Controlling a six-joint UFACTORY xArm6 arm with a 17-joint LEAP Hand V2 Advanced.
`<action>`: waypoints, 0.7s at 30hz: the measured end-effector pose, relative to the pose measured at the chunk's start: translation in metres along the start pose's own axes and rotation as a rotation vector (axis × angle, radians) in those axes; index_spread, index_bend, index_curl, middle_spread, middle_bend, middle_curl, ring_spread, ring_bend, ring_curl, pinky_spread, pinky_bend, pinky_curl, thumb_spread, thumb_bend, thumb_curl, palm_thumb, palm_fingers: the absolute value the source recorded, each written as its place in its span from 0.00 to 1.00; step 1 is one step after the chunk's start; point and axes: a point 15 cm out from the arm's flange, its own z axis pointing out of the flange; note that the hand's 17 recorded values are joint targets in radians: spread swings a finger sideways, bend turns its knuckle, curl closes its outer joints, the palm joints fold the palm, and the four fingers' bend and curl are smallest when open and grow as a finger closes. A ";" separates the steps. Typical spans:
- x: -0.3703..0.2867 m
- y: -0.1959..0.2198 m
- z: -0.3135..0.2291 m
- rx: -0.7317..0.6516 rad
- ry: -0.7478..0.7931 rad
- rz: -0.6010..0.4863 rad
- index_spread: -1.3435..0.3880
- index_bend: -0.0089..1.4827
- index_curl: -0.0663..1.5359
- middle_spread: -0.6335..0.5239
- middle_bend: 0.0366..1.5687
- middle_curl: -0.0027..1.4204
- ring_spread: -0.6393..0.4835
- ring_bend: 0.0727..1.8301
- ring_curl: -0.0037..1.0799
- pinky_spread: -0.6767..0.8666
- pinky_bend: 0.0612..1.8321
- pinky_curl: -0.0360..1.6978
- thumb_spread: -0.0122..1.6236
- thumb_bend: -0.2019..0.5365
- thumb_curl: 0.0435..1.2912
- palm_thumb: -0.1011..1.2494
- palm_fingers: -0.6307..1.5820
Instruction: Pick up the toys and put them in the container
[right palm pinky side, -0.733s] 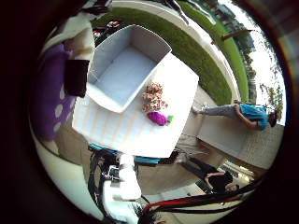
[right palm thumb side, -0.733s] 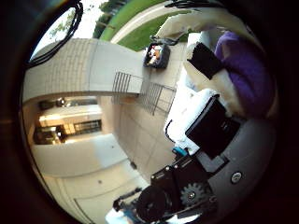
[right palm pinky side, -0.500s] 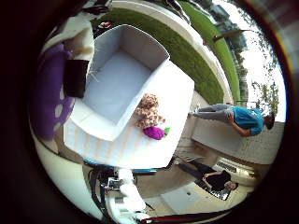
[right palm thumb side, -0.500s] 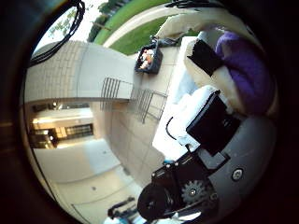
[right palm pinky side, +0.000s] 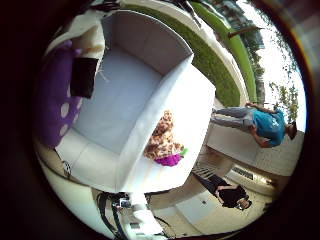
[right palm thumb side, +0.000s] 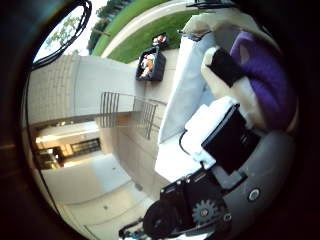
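The hand (right palm thumb side: 225, 145) is clenched around a purple plush toy with pale spots (right palm pinky side: 52, 95), fingers curled over its body so that it fills the left of the little-finger view and the upper right of the thumb view, pressed close to the palm. It hangs directly above the open white container (right palm pinky side: 135, 95), whose interior occupies the centre of the little-finger view and appears empty. Two further toys lie on the white table (right palm pinky side: 195, 100) just outside the container wall, lower centre-right of that view: a brown spotted plush animal (right palm pinky side: 162, 137), and touching it a magenta grape-like toy (right palm pinky side: 169, 160) with a green leaf. The held toy is judged soft, light and compressible, unlikely to slip or break; a grasp across its bulk is adequate. Its long axis cannot be told, since the fingers cover much of it. The spotted animal lies lengthwise alongside the container wall; it should also be soft, best taken across its midsection. The grape toy looks knobbly and small, and its orientation is too small to determine.
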 end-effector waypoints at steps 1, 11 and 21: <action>0.004 0.000 0.003 -0.008 0.000 0.005 0.55 0.49 0.08 0.51 0.23 0.47 0.73 0.45 0.53 0.66 0.57 0.51 0.77 0.22 0.32 0.61 0.22; 0.029 0.031 -0.049 0.021 -0.004 -0.009 0.54 0.27 0.11 0.61 0.07 0.31 0.83 0.25 0.33 0.74 0.37 0.37 0.73 0.24 0.30 0.57 0.24; 0.064 0.142 -0.116 0.006 0.015 0.039 0.59 0.21 0.16 0.61 0.08 0.25 0.83 0.21 0.30 0.75 0.30 0.30 0.74 0.24 0.29 0.59 0.30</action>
